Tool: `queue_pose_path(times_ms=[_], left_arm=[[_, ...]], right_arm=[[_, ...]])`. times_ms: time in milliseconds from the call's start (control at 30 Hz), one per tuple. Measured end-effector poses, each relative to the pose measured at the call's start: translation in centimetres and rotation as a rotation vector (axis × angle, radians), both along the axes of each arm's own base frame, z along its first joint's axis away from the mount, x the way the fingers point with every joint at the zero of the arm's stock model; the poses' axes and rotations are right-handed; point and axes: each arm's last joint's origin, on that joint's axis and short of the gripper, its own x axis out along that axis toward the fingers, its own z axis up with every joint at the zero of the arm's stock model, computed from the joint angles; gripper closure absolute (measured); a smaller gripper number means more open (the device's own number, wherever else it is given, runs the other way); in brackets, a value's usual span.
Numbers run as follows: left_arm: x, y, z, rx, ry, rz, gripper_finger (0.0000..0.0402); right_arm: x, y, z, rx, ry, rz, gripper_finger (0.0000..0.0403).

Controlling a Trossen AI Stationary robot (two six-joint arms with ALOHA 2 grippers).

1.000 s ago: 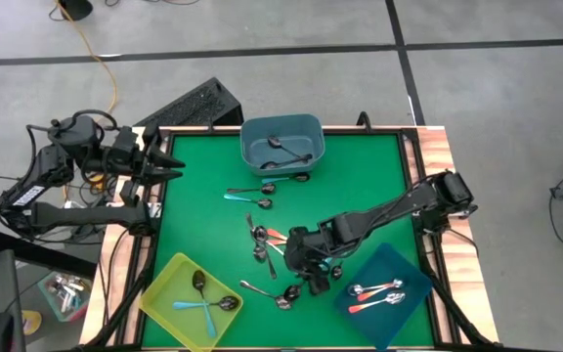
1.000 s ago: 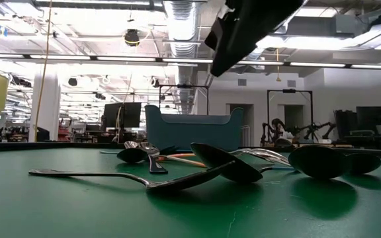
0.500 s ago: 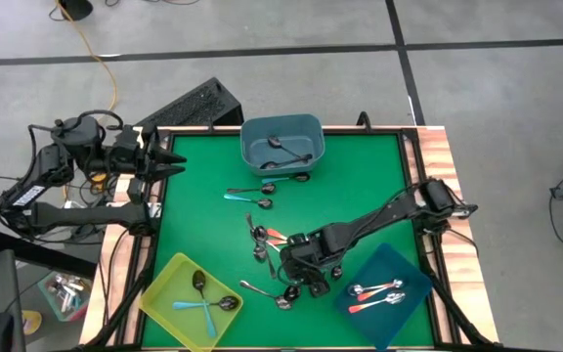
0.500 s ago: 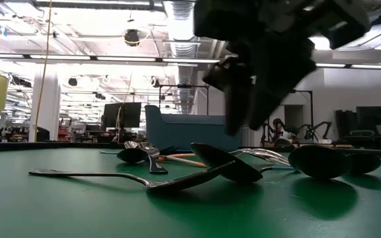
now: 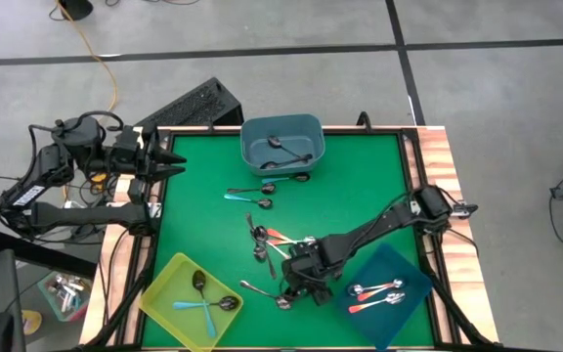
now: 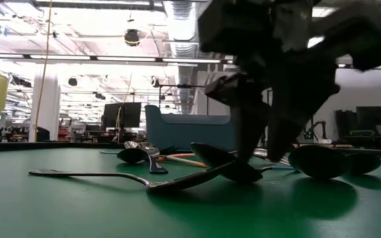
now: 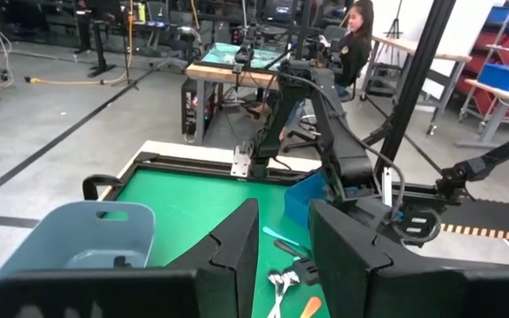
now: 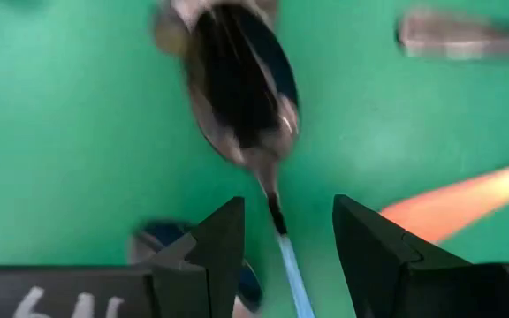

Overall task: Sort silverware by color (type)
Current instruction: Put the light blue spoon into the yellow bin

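I have the right gripper (image 5: 298, 279) down low over the green table mat (image 5: 360, 181), at the near middle of the table, just left of the dark blue plastic bin (image 5: 389, 293). Its two dark fingers (image 8: 215, 243) stand apart and nothing is clamped between them; in the right wrist view a teal-handled spoon with a shiny metal bowl (image 8: 241, 84) lies flat on the mat, its thin neck running into the gap between the fingers. An orange-red spoon handle (image 8: 462, 199) lies close beside it.

From table height I see the gripper hanging right above the loose cluster of spoons (image 6: 223, 162), its fingertips down at the bowls.

The left gripper (image 5: 169, 163) waits at the far left edge of the table, above the mat's corner, fingers partly apart and holding nothing.

The silverware is spread out: the loose cluster (image 5: 267, 244) in the middle of the mat, three more spoons (image 5: 252, 196) farther back, dark metal ones in the grey-blue plastic bin (image 5: 281, 127) at the far side, teal-handled ones in the yellow plastic bin (image 5: 169, 284) at near left, and orange-red-handled ones (image 5: 374, 293) in the dark blue bin.
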Motion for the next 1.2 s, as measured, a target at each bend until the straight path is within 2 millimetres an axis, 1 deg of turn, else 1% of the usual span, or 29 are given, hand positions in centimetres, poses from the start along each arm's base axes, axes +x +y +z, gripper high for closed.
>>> queue_pose_path(times_ms=[67,233,400,700,833,967,1200], left_arm=[[0.0,0.0,0.0,0.002,0.000,0.000,0.0315],[0.0,0.0,0.0,0.011,0.000,-0.002,0.0315],[0.0,0.0,0.0,0.010,0.000,-0.002,0.0315],[0.0,0.0,0.0,0.019,0.001,-0.003,0.0315],[0.0,0.0,0.0,0.026,0.001,-0.004,0.0315],[0.0,0.0,0.0,0.027,0.001,-0.004,0.0315],[0.0,0.0,0.0,0.026,0.005,-0.003,0.0315]], right_arm=[[-0.1,0.3,0.0,-0.020,-0.009,0.000,0.0221],[-0.1,0.3,0.0,-0.040,-0.011,-0.007,0.0221],[-0.4,0.1,-0.8,-0.029,-0.004,-0.062,0.0221],[-0.9,0.2,-1.4,-0.080,-0.005,-0.066,0.0222],[-0.9,0.1,-1.4,-0.082,-0.003,-0.067,0.0230],[-0.9,0.1,-1.4,-0.104,-0.013,-0.032,0.0239],[-1.0,0.0,-1.4,-0.129,-0.018,-0.001,0.0263]])
